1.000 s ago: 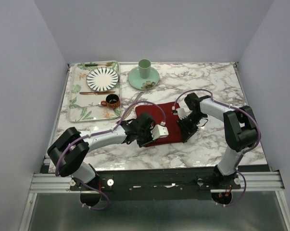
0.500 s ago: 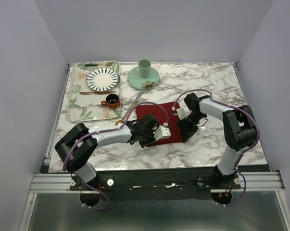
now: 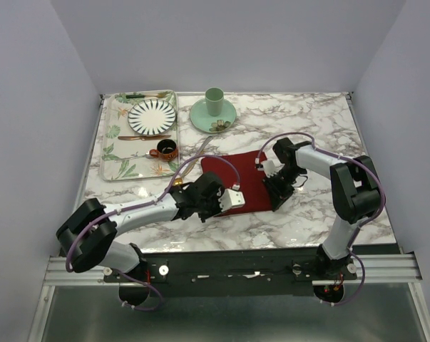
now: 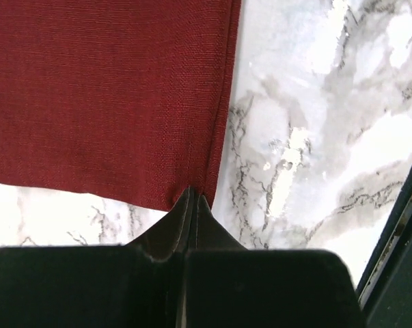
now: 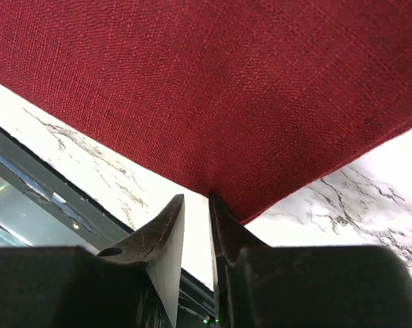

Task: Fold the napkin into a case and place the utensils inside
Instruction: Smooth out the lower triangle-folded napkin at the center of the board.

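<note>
Both arms reach forward, wrists low. Left black two-finger gripper (image 4: pixel 190 197) pinched tight, right black gripper (image 5: pixel 196 199) nearly so, the left apparently nipping the dark red cloth napkin (image 4: pixel 103 89).

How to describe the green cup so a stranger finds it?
On the marble table, look just right of the leafy tray. The green cup stands on a green saucer there. Unlike the tray's brown cup, it is tall and pale.
</note>
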Controlling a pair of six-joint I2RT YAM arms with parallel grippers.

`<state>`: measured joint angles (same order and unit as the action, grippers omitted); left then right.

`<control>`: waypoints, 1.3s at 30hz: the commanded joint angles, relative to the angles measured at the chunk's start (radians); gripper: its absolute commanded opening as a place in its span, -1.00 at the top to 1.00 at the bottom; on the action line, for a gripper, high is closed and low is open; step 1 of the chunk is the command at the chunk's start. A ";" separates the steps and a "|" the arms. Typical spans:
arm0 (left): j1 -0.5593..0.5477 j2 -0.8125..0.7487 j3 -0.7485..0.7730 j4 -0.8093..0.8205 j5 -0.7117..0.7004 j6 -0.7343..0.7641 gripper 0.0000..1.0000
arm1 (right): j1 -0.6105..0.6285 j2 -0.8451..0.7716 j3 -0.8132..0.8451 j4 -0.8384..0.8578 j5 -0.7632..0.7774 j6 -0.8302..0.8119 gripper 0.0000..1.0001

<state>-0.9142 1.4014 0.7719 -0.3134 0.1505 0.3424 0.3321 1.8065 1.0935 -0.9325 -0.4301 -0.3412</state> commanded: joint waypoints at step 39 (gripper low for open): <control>-0.011 0.347 0.263 -0.286 0.245 0.218 0.62 | -0.097 0.135 0.184 -0.048 -0.050 0.149 0.21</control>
<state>-0.8688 1.6772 0.9806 -0.4828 0.3344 0.5385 0.2325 1.8614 1.2205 -1.0042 -0.5529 -0.2092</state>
